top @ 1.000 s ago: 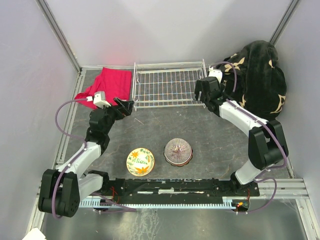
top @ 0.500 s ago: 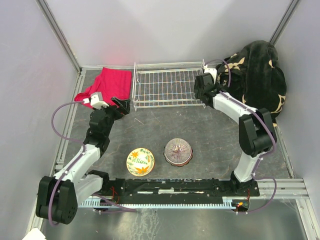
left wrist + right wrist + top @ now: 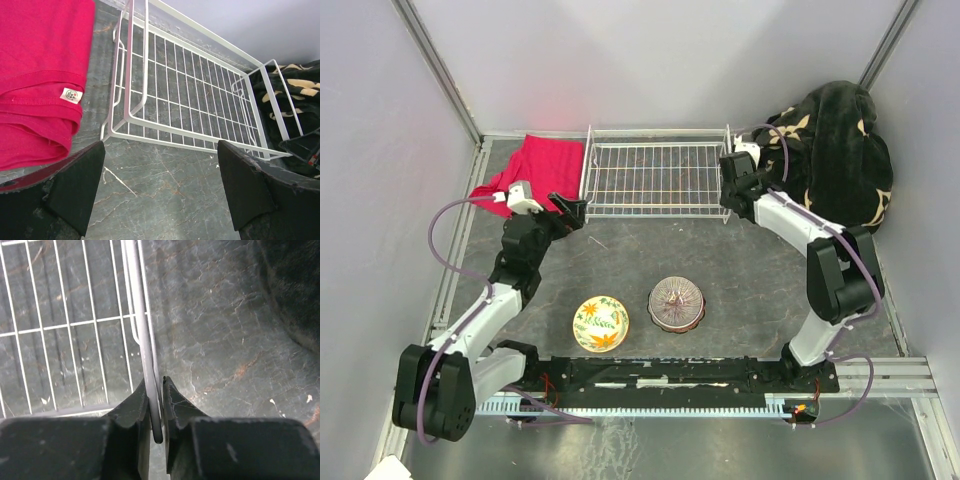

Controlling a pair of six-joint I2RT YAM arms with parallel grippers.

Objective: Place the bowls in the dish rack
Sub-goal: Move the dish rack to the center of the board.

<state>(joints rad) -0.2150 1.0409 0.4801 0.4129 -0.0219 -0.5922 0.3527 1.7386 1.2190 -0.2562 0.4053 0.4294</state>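
Note:
The white wire dish rack stands at the back of the table with nothing in it. My right gripper is at its right side, shut on the rim wire, which runs between the two fingers. Open and holding nothing, my left gripper hovers just off the rack's front left corner, its fingers spread wide over the grey floor. Two bowls sit near the front: a cream floral one and a purple ribbed one.
A red cloth lies left of the rack, also in the left wrist view. A black patterned blanket is heaped at the back right, close to my right arm. Grey walls enclose the table.
My right gripper has moved in on the rack's right side and closed on its rim wire. The left arm has barely shifted. Both bowls stay put.

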